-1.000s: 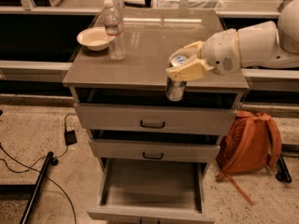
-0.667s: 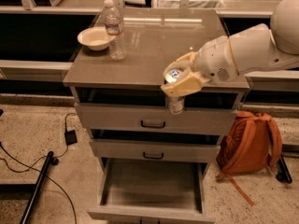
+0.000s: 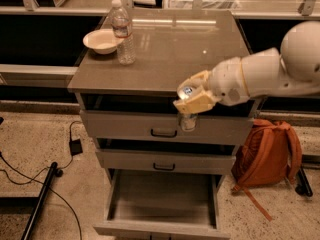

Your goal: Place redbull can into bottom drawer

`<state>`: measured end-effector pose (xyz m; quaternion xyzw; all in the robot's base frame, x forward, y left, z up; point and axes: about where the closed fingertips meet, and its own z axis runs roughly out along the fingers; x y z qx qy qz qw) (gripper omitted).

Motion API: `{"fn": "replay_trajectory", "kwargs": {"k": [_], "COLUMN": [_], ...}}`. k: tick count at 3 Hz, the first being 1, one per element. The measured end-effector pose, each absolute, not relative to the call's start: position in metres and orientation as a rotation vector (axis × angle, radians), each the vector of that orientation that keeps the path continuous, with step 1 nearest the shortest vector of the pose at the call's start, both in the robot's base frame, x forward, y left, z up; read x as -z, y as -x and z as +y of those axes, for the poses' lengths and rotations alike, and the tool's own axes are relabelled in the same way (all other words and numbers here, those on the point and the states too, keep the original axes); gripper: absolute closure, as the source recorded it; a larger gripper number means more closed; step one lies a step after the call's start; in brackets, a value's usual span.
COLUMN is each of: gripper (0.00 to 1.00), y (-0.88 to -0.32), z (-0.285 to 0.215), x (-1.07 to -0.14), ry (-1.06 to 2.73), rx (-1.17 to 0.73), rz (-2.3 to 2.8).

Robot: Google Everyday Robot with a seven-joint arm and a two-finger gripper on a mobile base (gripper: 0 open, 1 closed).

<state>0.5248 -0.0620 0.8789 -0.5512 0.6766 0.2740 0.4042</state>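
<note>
My gripper (image 3: 192,100) hangs in front of the cabinet's top front edge, right of centre, at the end of the white arm coming in from the right. It is shut on the redbull can (image 3: 188,115), which stands upright in the cream fingers; its silver-and-blue top shows above them and its silver body reaches down over the top drawer's front. The bottom drawer (image 3: 161,227) is pulled out below, its plain grey inside showing, directly under and slightly left of the can.
A clear water bottle (image 3: 123,33) and a white bowl (image 3: 102,40) stand at the cabinet top's back left. Two upper drawers with dark handles (image 3: 163,133) are slightly open. An orange backpack (image 3: 267,153) leans right of the cabinet. Black cables (image 3: 30,176) lie on the floor left.
The gripper has carried the can a little downward, and now holds it in front of the top drawer's face above the open bottom drawer.
</note>
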Motion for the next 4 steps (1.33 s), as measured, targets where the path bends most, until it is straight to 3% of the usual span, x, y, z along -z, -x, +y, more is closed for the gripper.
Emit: {"fn": "replay_trajectory", "kwargs": {"k": [2, 4], "gripper": [1.00, 1.00], "y": [-0.511, -0.516], "z": [-0.111, -0.120], "x": [-0.707, -0.689], "ry": [1.171, 1.130], "rx": [-0.633, -0.588], "rz": [1.817, 1.830]}}
